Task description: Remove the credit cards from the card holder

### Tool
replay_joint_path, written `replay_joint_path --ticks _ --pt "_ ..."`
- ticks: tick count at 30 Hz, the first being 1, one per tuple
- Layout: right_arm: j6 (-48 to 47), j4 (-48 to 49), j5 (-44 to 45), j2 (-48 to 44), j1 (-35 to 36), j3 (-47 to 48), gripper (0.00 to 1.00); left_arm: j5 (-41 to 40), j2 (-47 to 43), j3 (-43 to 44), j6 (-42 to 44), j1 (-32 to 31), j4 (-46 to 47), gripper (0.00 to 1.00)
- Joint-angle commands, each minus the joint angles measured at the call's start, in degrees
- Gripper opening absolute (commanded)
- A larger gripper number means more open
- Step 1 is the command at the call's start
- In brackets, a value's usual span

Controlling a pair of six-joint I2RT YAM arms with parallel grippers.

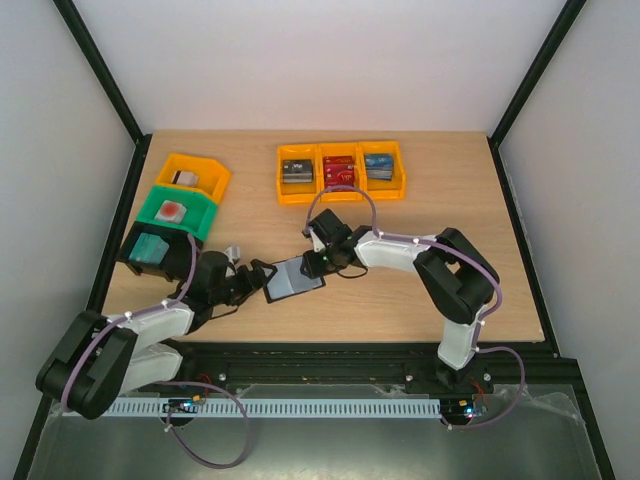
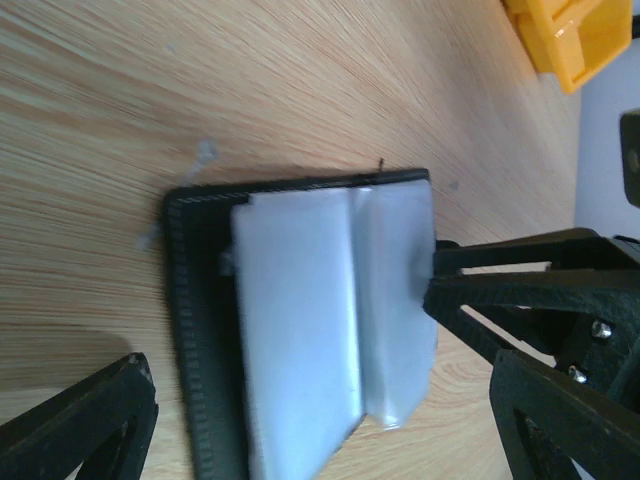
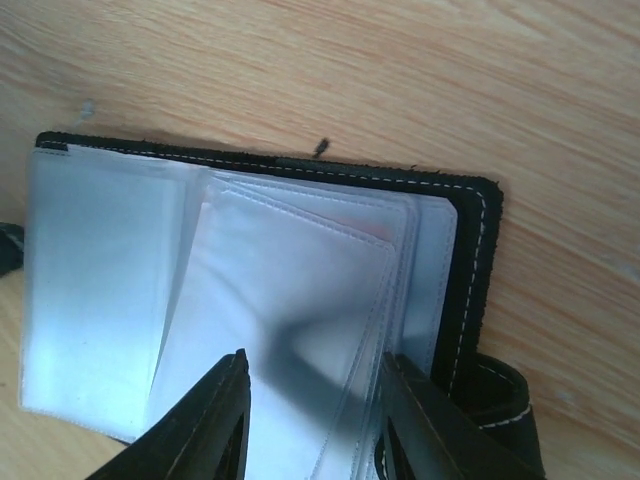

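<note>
- Left fingers stand wide apart and hold nothing; the holder lies open on the table between them, its black cover nearer the lower one.
- Right fingers are partly closed over the holder's clear sleeves, beside the tab; whether they pinch a sleeve I cannot tell.
- Cards lie in stacks in orange bins at the back, well apart from all the fingers.
</note>
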Motion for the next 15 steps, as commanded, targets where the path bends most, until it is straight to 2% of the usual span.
replay_joint_path --ticks 1,9,12,15 --pt "1.83 2.70 -4.33 1.03 0.85 -1.32 0.34 -2.28 2.91 -2.52 -2.20 -2.91 1.22 0.90" --pt "2.48 7.37 -11.51 3.72 3.78 -0.65 0.33 -2.46 3.86 -3.11 -2.20 -2.93 4.97 0.81" --pt "2.98 9.33 -13.88 4.10 3.99 -0.24 0.32 -2.96 4.09 -3.03 -2.20 -3.10 5.91 0.76" --pt "2.47 9.21 -13.80 3.81 3.98 0.45 0.30 -3.59 3.99 -3.12 -2.21 -3.12 5.89 0.64"
